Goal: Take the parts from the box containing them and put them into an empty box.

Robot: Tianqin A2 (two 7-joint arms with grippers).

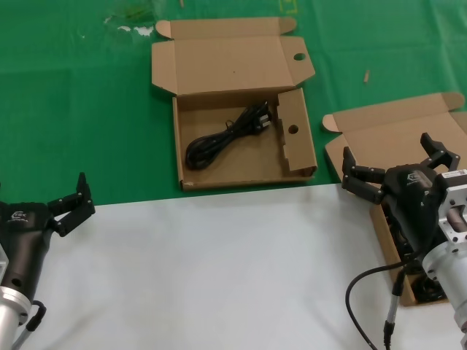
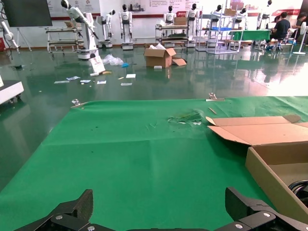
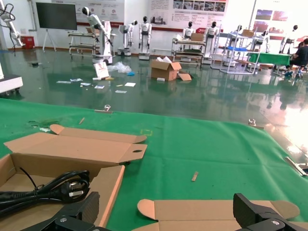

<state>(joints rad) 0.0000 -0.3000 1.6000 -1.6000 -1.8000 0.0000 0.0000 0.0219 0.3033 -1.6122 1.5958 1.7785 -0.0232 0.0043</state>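
Note:
The holed box [image 1: 303, 157] lies open at the far middle of the green mat, with one round hole in its lid tab and one in its inner side flap. One black coiled cable [image 1: 225, 135] lies inside it. The plain-lidded box [image 1: 398, 131] lies open at the right, its inside mostly hidden by my right arm. My right gripper [image 1: 390, 157] is open and empty above that box. My left gripper [image 1: 82, 200] is open and empty at the left, over the mat's front edge. The right wrist view shows the cable [image 3: 48, 187], the holed box [image 3: 108, 185] and the plain lid [image 3: 216, 211].
White sheet [image 1: 219, 270] covers the table's near half and green mat [image 1: 80, 109] the far half. A small wood chip [image 1: 367, 75] lies on the mat right of the holed box. The left wrist view shows the holed box's wall [image 2: 269, 180] to one side.

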